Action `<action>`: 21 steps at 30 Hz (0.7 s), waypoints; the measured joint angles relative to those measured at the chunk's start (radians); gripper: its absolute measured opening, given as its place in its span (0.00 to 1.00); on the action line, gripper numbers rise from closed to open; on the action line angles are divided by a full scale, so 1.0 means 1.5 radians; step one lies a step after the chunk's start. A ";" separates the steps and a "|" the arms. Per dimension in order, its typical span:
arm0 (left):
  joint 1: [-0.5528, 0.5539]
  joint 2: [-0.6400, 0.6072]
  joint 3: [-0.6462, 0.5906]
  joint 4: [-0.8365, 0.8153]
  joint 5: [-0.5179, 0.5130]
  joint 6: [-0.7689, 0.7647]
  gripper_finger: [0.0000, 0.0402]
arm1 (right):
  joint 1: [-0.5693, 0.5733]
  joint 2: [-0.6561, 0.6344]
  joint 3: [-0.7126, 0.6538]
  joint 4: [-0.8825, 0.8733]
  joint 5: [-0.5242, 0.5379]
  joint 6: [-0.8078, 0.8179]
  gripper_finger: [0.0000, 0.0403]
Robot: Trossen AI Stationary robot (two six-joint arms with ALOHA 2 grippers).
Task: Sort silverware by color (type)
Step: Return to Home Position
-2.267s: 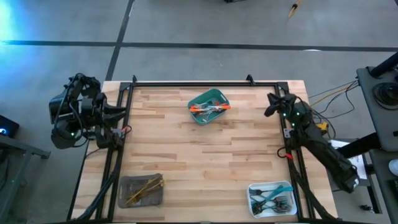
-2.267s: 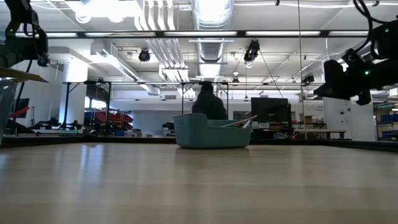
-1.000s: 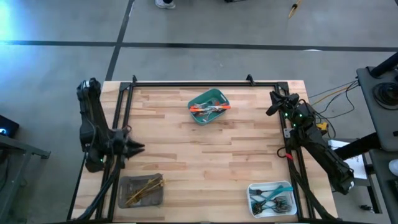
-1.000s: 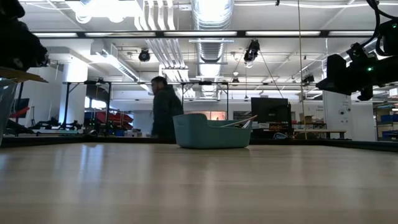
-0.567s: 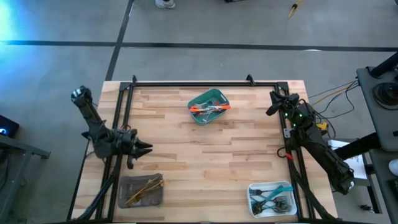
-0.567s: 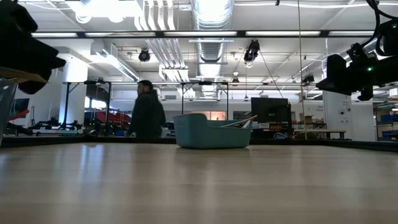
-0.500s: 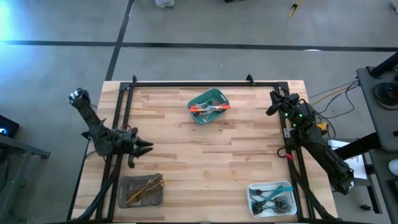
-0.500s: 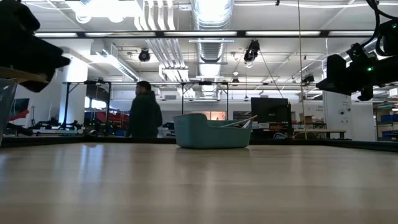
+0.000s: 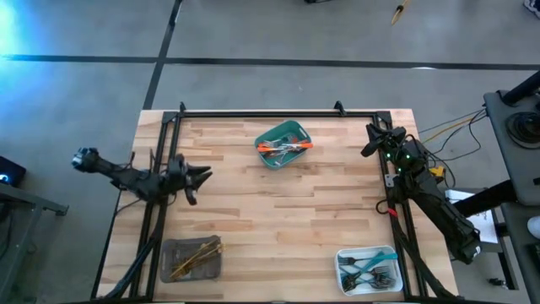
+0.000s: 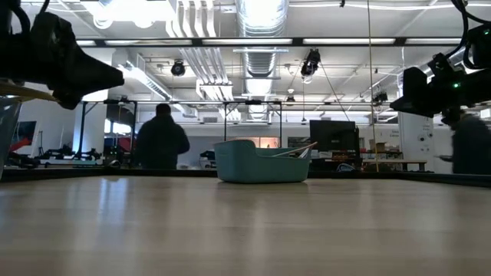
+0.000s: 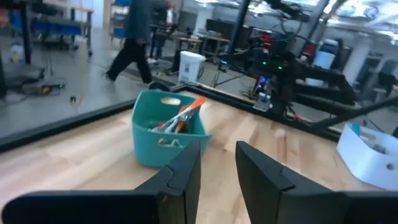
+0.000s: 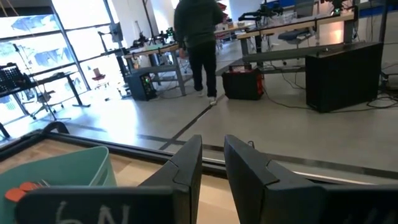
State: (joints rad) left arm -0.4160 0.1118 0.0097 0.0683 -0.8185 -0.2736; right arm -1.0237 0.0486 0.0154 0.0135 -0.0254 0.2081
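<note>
The silverware lies in three trays. Red-orange-handled pieces (image 9: 285,147) are in the teal tray (image 9: 272,157) at the far middle. Gold pieces (image 9: 196,253) lie in the grey tray (image 9: 173,268) at the near left. Teal-handled pieces (image 9: 371,265) are in the white tray (image 9: 346,256) at the near right. My left gripper (image 9: 205,176) hovers level over the table's left edge, pointing toward the teal tray (image 11: 165,134), its fingers (image 11: 186,168) a narrow gap apart with nothing between. My right gripper (image 9: 369,143) waits at the far right edge, narrowly open (image 12: 211,143) with nothing in it.
A black frame rail (image 9: 270,113) runs along the table's far edge and down both sides. Bare wood lies between the three trays. In the room beyond, a person (image 10: 161,138) walks past, and another shows in the right wrist view (image 12: 199,37).
My left gripper has swung from nearer the grey tray toward the table's far edge and a little to the right, sinking slightly and turning until it points at the teal tray. The person in the background has walked leftward.
</note>
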 joint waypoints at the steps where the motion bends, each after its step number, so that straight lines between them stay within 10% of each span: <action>1: 0.016 -0.004 0.000 0.002 0.019 0.018 0.21 | 0.000 0.000 0.000 0.000 0.000 0.000 0.15; 21: 0.253 -0.070 -0.001 0.002 0.029 0.108 0.21 | 0.000 0.000 0.000 0.000 0.000 0.000 0.15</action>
State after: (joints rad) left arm -0.0359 0.0068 0.0090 0.0715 -0.7747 -0.1115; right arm -1.0237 0.0486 0.0154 0.0132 -0.0246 0.2085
